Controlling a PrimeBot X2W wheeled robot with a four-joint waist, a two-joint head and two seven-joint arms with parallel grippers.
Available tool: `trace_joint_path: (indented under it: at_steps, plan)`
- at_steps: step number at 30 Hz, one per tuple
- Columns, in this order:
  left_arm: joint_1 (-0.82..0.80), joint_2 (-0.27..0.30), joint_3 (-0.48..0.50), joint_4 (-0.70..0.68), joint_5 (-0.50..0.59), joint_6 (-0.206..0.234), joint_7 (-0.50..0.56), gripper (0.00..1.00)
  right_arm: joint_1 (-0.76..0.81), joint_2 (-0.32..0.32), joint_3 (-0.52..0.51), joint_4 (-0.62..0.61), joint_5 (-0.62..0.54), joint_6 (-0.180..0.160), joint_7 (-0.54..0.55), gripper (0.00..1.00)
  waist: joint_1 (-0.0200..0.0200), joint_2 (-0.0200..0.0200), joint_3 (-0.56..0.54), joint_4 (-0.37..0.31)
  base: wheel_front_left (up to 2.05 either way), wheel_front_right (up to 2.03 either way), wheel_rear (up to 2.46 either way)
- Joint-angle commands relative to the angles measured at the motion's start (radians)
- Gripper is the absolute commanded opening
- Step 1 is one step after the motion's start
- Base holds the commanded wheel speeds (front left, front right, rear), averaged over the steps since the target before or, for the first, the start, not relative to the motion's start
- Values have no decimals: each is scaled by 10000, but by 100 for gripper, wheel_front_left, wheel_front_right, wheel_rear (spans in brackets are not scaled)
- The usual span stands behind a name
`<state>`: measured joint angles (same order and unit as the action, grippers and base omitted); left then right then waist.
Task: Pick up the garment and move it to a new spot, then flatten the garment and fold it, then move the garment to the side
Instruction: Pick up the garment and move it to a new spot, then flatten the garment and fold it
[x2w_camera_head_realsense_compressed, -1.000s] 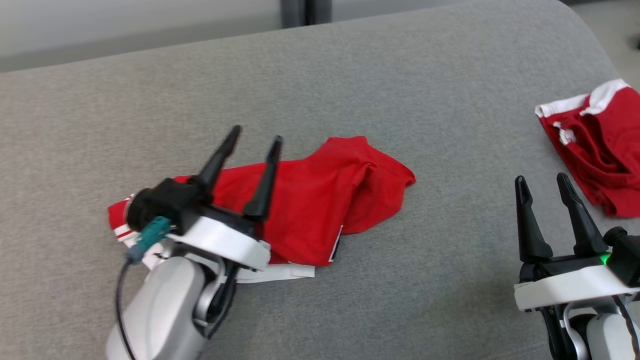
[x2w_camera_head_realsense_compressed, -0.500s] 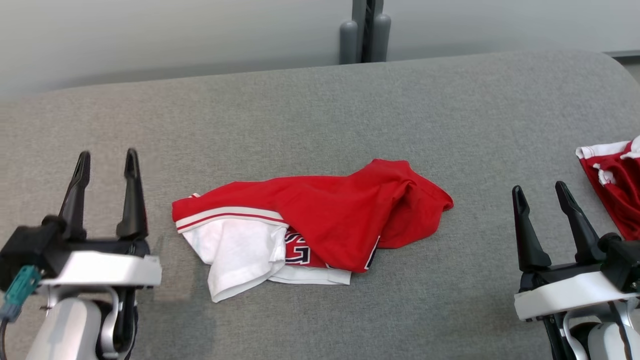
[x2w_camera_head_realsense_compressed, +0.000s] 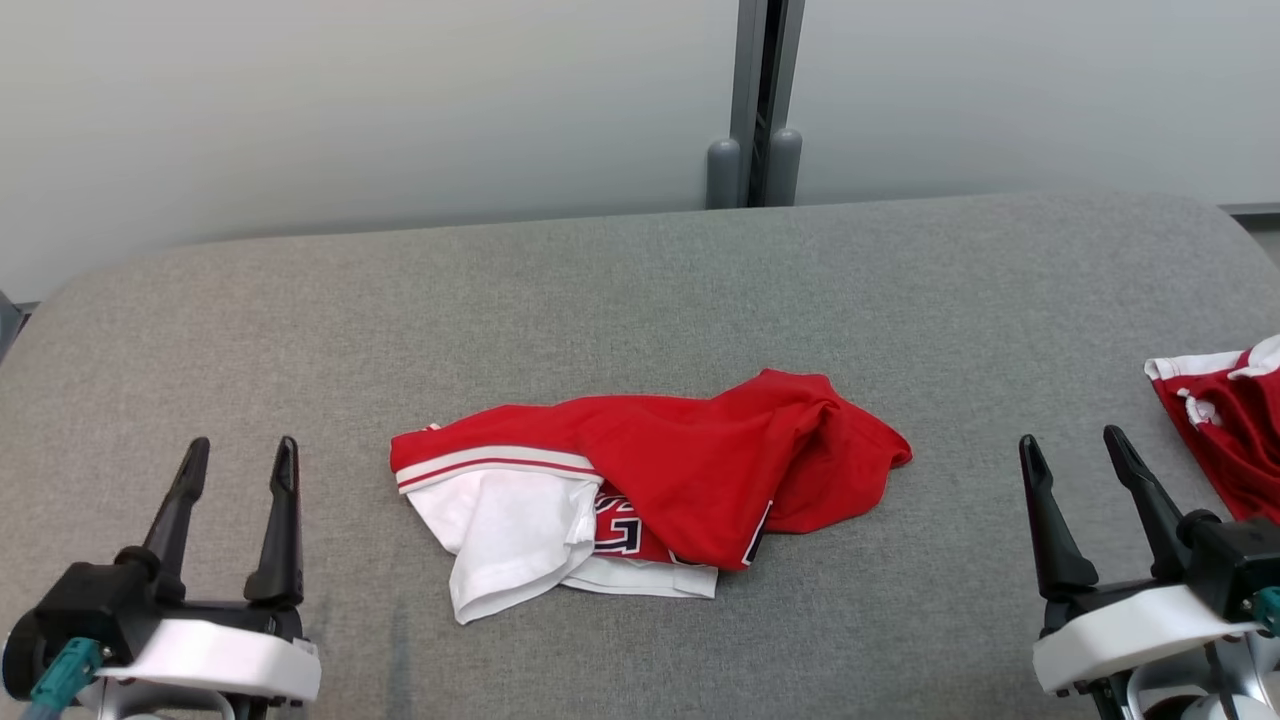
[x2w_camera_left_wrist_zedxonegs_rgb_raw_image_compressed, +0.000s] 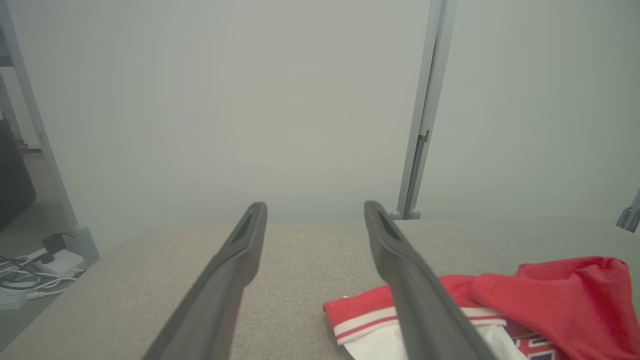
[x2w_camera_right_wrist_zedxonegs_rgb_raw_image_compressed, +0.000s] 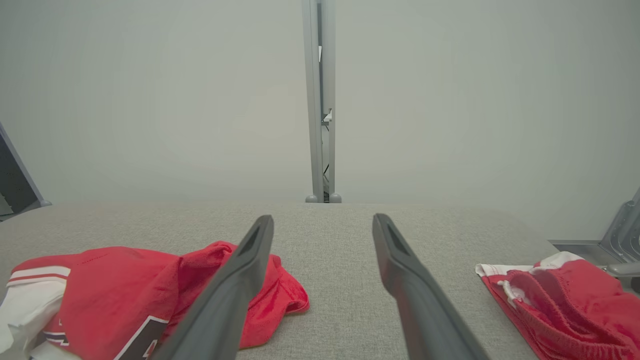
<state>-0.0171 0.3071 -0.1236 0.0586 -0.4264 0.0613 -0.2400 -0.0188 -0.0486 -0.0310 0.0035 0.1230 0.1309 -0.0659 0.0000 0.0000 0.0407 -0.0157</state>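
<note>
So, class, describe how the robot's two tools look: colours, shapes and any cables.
The left tool and right tool each have two long, tapering black fingers on a black base, with a white wrist shell behind it. A teal plug sits at each wrist.

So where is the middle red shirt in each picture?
Head view: shirt in the centre.
Left wrist view: shirt at the lower right.
Right wrist view: shirt at the lower left.
Shared landmark: the grey post at the back, right of centre in the left wrist view, centre in the right wrist view.
</note>
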Motion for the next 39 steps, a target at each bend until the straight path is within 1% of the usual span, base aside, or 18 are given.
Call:
trace_joint_path:
  at_steps: [1,9,19,36,39]
  plan:
    - [103,85,-23,-33,67,-39,57,100,111,-42,-58,-46,-9,-3,36,100,0,0,-101,18,0,0,0]
    - [460,132,-210,-361,72,114,441,100,488,-40,-175,-261,127,-3,219,100,0,0,-285,18,0,0,0]
    - [595,182,-271,-692,35,308,696,100,532,-40,-219,-334,180,-3,228,100,0,0,-328,31,0,0,0]
    - [503,214,-421,-992,152,540,787,100,337,-40,-205,-391,233,-3,231,100,0,0,-83,71,0,0,0]
    - [382,207,-451,-1022,157,545,772,100,203,-37,-43,-416,263,-3,291,100,0,0,23,127,0,0,0]
